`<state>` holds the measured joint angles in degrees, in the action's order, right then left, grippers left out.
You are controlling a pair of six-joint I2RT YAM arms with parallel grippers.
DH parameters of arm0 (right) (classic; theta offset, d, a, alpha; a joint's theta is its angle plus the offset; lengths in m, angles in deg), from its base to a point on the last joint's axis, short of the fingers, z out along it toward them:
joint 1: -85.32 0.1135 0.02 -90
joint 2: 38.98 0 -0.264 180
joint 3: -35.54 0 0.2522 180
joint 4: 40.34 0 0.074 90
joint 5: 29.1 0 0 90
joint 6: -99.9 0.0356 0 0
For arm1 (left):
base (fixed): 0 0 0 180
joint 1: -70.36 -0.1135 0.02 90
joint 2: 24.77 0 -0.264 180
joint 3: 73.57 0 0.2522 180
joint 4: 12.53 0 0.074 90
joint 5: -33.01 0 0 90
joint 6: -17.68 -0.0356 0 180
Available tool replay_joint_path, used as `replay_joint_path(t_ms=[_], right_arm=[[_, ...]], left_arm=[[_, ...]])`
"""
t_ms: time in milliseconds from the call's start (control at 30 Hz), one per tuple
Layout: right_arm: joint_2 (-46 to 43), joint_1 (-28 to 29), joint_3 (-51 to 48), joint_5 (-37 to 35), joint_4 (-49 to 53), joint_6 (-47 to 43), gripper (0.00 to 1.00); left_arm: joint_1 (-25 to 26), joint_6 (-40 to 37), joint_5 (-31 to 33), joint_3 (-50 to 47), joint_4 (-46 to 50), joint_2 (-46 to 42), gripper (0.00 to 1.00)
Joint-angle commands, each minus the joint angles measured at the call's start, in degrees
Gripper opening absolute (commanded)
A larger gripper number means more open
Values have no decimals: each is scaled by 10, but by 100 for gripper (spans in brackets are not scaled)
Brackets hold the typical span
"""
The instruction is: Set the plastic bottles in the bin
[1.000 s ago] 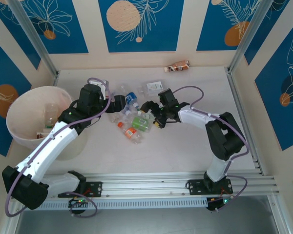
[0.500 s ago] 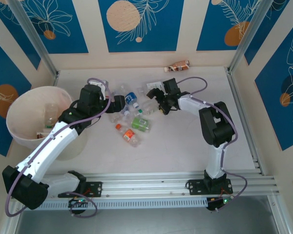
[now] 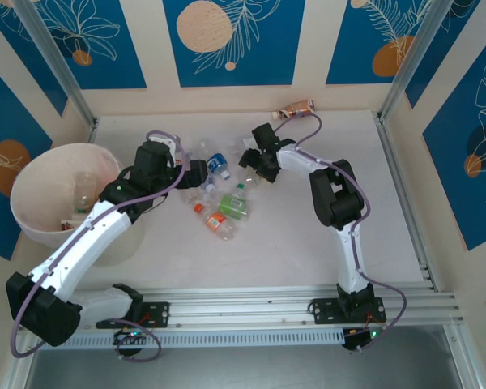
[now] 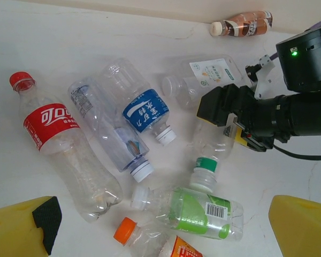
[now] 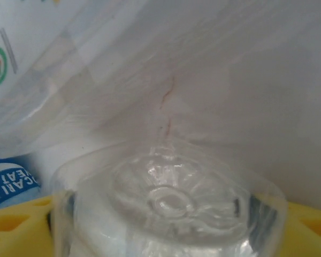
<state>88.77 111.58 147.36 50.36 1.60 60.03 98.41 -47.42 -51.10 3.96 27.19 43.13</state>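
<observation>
Since a second ago the right arm has stretched toward the far wall, carrying the right tool (image 3: 253, 163) along the right side of the bottle heap. The left arm has not moved.

In the left wrist view, seven plastic bottles lie flat in a loose heap on the surface (image 3: 292, 243):
- The cola bottle (image 4: 49, 140) has its red cap at the upper left.
- A clear bottle (image 4: 104, 128) and the blue-labelled bottle (image 4: 144, 111) lie parallel, with their white caps at the lower right.
- A flat white-labelled bottle (image 4: 206, 75) lies crosswise.
- The green-labelled bottle (image 4: 200, 211) and the orange-capped bottle (image 4: 150, 241) point left.
- The green-collared bottle (image 4: 207, 160) runs up the picture, cap nearest and base under the right tool.

An eighth, brown bottle (image 3: 295, 109) lies apart by the far wall.

In the right wrist view the yellow fingers (image 5: 16, 222) flank that base on both sides, partly closed. I cannot tell whether they grip it. The white-labelled bottle is just beside them.

The left tool (image 3: 198, 173) hangs fully spread over the heap and holds nothing.

The bin (image 3: 24, 227) stands at the left edge with the left arm beside it. It has some bottles inside, too unclear to count.
</observation>
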Motion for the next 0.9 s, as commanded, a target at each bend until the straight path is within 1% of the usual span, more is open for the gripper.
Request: replay_joint_path(t_ms=[0, 100, 167, 233, 333, 367, 500, 633, 867], right_arm=[[17, -1, 9, -40, 66, -39, 74], [23, -8, 31, -38, 76, -60, 69], [13, -15, 28, -36, 64, -71, 63], [-15, -28, -2, -23, 25, -71, 58], [-75, -49, -75, 20, -60, -66, 49], [-96, -56, -98, 34, -86, -63, 48], [-197, -83, -208, 72, -190, -56, 47], [-287, -101, -293, 119, -263, -61, 46], [-405, -95, -401, 170, -362, -51, 46]], left_arm=[[4, -15, -4, -2, -1, 8, 100], [4, -19, -13, -3, -6, 11, 100], [4, -19, -17, -3, -8, 10, 100], [4, -20, -20, -5, -10, 10, 100], [4, -23, -29, -9, -16, 10, 100], [4, -22, -34, -12, -20, 9, 100], [4, -23, -74, -30, -56, 5, 100], [4, -24, -154, -45, -111, 6, 100], [5, -17, -274, -61, -186, 14, 100]])
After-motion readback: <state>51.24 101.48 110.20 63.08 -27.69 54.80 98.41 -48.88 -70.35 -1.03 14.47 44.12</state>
